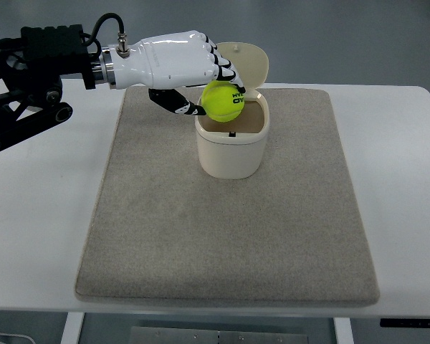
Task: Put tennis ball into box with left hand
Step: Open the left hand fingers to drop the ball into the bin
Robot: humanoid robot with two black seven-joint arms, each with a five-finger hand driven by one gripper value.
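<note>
Top view shows the left hand (173, 63) reaching in from the far-left corner of the table (43, 208), its fingers (224, 70) curled over the tennis ball (223, 99) and the dark thumb pressing from the near side, so the ball is gripped and off the surface. The ball hangs just over the far-left rim of the box (230, 145), partly above the opening and partly outside it. I judge the carry nearly done: what remains is a small shift toward the middle of the opening and then the release. The ball is not yet inside.

The box stands upright on the mat (222, 236), toward the mat's far edge and roughly midway between its left and right edges. Its lid (249, 63) is hinged open and leans back beyond the far rim, just beside the fingertips; that is the tightest spot, and a push further away from the robot risks knocking it. The opening itself looks only a little wider than the ball, so centring matters. Near, left and right of the box the mat offers free room for withdrawal. No right arm shows.
</note>
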